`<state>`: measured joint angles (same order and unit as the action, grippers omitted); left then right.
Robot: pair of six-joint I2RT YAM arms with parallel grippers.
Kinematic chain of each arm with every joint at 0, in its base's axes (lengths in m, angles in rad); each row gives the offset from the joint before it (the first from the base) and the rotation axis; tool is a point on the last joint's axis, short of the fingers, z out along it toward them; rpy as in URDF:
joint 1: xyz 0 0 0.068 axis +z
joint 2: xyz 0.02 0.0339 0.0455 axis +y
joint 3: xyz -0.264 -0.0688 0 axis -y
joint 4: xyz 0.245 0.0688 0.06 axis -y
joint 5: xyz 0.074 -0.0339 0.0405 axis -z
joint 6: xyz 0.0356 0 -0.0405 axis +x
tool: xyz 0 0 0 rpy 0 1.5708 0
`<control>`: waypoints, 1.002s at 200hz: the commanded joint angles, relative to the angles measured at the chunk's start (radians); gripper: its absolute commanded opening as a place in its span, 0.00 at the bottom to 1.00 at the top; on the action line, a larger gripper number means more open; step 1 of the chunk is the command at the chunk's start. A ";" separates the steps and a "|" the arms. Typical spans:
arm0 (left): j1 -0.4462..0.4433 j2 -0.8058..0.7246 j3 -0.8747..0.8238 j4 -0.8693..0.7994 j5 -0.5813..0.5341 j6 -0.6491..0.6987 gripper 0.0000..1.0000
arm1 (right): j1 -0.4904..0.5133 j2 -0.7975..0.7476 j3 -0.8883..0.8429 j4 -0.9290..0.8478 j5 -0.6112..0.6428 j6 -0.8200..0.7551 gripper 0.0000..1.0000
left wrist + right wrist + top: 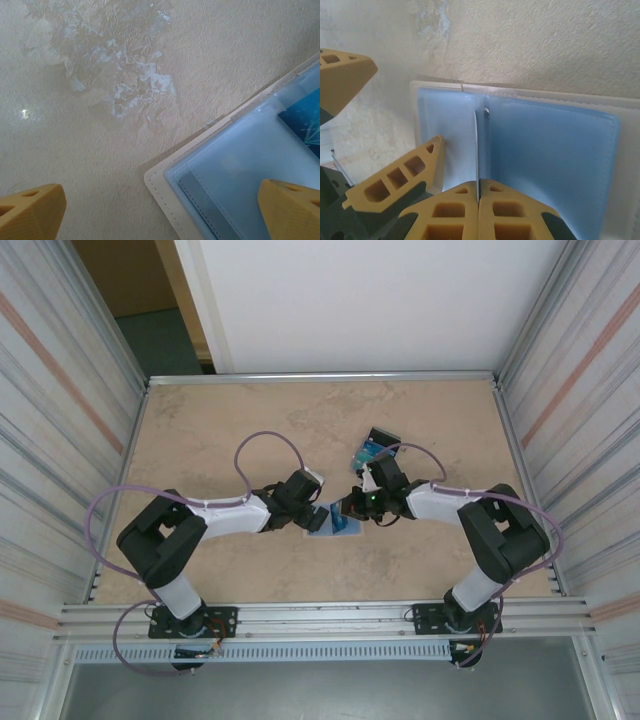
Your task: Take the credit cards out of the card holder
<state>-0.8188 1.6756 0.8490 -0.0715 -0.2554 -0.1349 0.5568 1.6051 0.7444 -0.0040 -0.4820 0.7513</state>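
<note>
Left pincer (314, 517): from above you see it low at the left end of the card holder (337, 526); its fingers are too small here to judge.
Right pincer (351, 509): it meets the holder from the right, and the two pincers cover part of it.
Credit cards (377, 448): a small teal and dark heap on the bench (200, 430), beyond the right wrist and apart from the holder; you cannot count them.
Room: you have bare bench to the left and far side, with walls (60, 390) along both flanks.
Left wrist view, pincer (157, 192): spread wide and holding nothing. One finger (30, 212) is over bare bench, the other over the holder's pale blue inside (235, 165).
Pocket: a blue card (305, 125) is held up out of it by the right pincer, cut off by the frame edge.
Right wrist view, pincer (478, 202): pressed together on a thin leaf (475, 150) standing edge-on at the holder's fold. It is a card, not a flap.
Holder (550, 150): it lies open, blue faces up, with a pale border all round.
</note>
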 commanded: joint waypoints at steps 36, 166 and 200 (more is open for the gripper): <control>-0.005 -0.026 0.029 -0.017 -0.013 -0.006 0.99 | -0.007 -0.122 0.057 -0.154 0.076 -0.109 0.00; -0.003 -0.220 -0.011 0.013 -0.086 -0.041 0.99 | -0.121 -0.184 0.327 -0.301 0.347 -0.646 0.00; 0.004 -0.277 -0.045 0.031 -0.091 -0.054 0.99 | -0.161 -0.111 0.396 -0.295 0.368 -0.793 0.00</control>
<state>-0.8185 1.4551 0.8368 -0.0624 -0.3161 -0.1623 0.4206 1.4391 1.0893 -0.2848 -0.1638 0.1345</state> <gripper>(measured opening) 0.987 0.050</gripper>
